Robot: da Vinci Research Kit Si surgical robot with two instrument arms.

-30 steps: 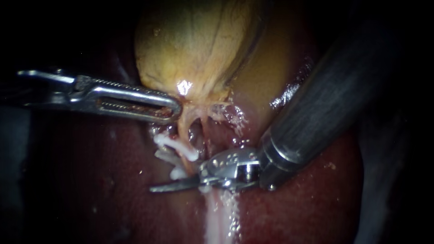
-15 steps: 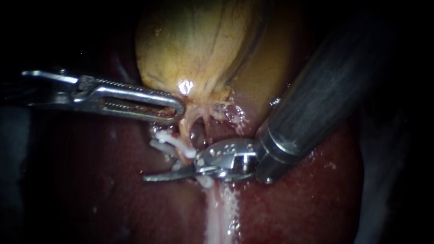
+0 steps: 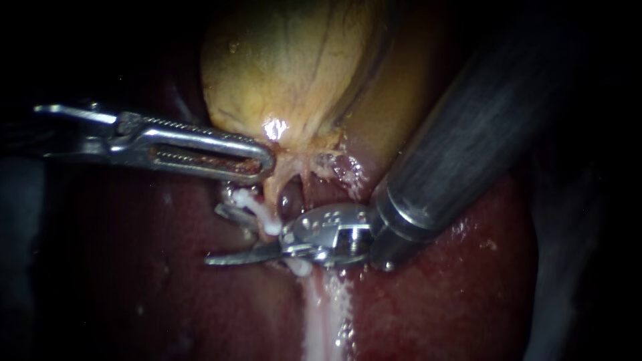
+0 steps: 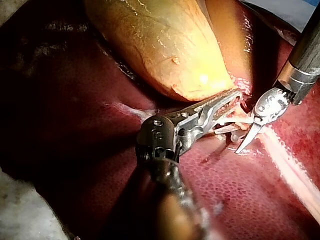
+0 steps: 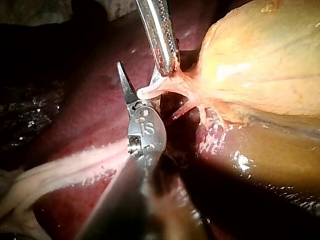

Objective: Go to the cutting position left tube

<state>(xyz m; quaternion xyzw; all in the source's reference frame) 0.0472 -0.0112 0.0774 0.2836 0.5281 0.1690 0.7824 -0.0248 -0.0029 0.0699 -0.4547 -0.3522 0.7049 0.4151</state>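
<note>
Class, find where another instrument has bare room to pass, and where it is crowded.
Free: bare liver below the left tool, and lower right of the right tool. Crowded: the tubes and clips between both tools, under the gallbladder.

A pale, grainy pad (image 4: 17,212) is all that shows of the support (most of it is hidden). In the left wrist view it lies just past the dark rim of the liver (image 4: 235,200). A light blue sheet (image 4: 282,7) shows on the far side, beyond the gallbladder (image 4: 165,45); whether pad and sheet are one cover cannot be told. The liver lies on the pad, wet and dark red. The yellow gallbladder rests on the liver, touching it.
</note>
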